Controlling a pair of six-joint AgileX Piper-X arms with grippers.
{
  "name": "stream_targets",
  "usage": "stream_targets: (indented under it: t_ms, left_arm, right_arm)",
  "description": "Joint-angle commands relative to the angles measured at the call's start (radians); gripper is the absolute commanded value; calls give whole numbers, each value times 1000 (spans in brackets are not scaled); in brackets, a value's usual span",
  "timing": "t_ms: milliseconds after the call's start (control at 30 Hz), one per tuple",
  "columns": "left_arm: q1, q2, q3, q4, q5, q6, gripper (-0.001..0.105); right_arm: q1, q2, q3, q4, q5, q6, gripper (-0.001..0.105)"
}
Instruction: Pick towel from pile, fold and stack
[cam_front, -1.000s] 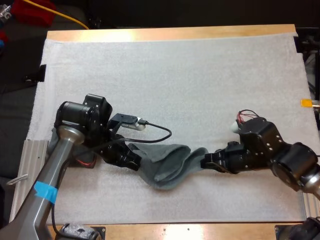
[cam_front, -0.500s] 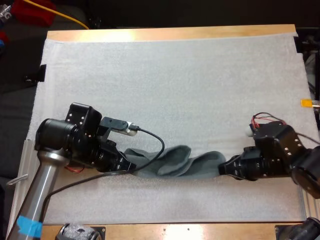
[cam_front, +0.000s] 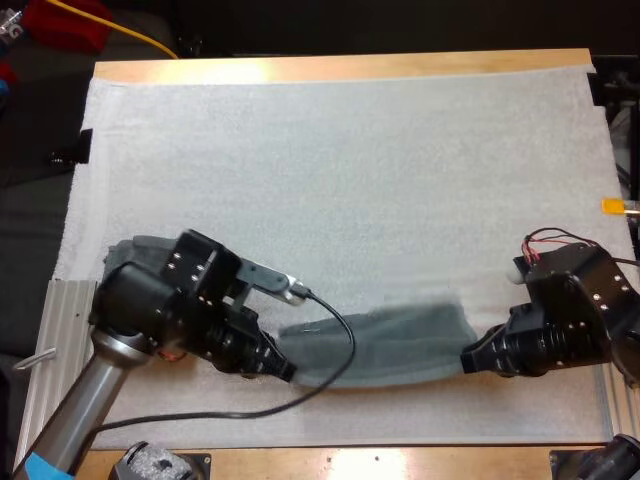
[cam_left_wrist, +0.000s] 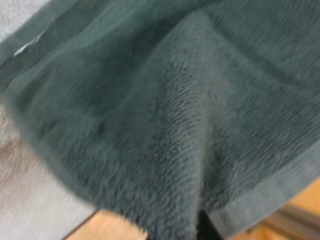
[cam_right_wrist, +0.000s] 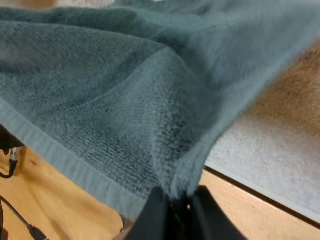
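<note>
So the towel (cam_front: 385, 345) is pulled out into a long grey-green band near the front of the white mat (cam_front: 350, 160), strung between the two claws and sagging a bit in the middle. The right gripper (cam_front: 468, 358) has the right end. In the right wrist view you can see its two black fingers (cam_right_wrist: 152, 215) pressed together on the towel's corner, with the cloth (cam_right_wrist: 100, 90) fanning away from the pinch and its flat woven hem running along one side. The left gripper (cam_front: 287, 368) is at the other end. In the left wrist view the towel (cam_left_wrist: 165, 115) hangs right across the camera, and the creases all run down to one spot where a dark sliver of finger peeks out, so it looks clamped on the cloth too. Both wrist views catch bare wood under the hem, which the overhead one doesn't show there. From above you also get a second lump of grey-green cloth (cam_front: 140, 250) sitting at the mat's left side, half hidden behind the left arm, plus the table (cam_front: 340, 68) along the far edge.
</note>
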Motion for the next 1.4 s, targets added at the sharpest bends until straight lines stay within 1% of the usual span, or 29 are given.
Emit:
stream_targets:
  t_ms: [0, 133, 300, 400, 500, 600, 633, 733, 800, 900, 1000, 1167, 1233, 1300, 1367]
  left_arm:
    - [-29, -8, -18, 34, -29, -26, 0]
    - [-70, -8, -74, 34, -50, -60, 0]
    - [-81, -8, -181, 32, -51, -80, 0]
    - [-81, -8, -206, 32, -73, -89, 0]
    - [-81, -16, -209, 32, -73, -102, 0]
    - [-81, -35, -209, 32, -124, -116, 0]
    - [-81, -39, -209, 32, -127, -118, 0]
    - [-81, -50, -209, 32, -136, -125, 0]
    - [-81, -50, -207, 32, -141, -127, 0]
    - [-81, -43, -207, 32, -141, -127, 0]
    - [-81, -29, -207, 32, -162, -127, 0]
    - [-81, 8, -207, 32, -163, -127, 0]
    - [-81, 36, -207, 32, -166, -125, 0]
    - [-81, 58, -207, 32, -184, -114, 0]
    - [-81, 85, -207, 32, -209, -79, 0]
  right_arm:
    - [-1, -9, -28, 29, 7, -22, 1]
    - [-1, -9, -81, 60, 7, -37, 1]
    - [-1, -9, -144, 76, 7, -37, 1]
    - [-1, -11, -147, 90, 1, -37, 1]
    - [5, -13, -147, 113, 1, -37, 1]
    - [37, -14, -147, 116, 6, -34, 1]
    - [50, -14, -147, 116, 8, -30, 1]
    - [92, -10, -147, 116, 26, -9, 1]
    - [116, -10, -144, 109, 57, 9, 1]
    - [125, -10, -144, 101, 90, 18, 1]
    - [125, -8, -144, 95, 98, 26, 1]
    - [125, 19, -127, 95, 101, 26, 1]
    - [125, 45, -115, 86, 121, 26, 1]
    - [125, 70, -106, 60, 128, 26, 1]
    - [125, 93, -101, 24, 139, 26, 1]
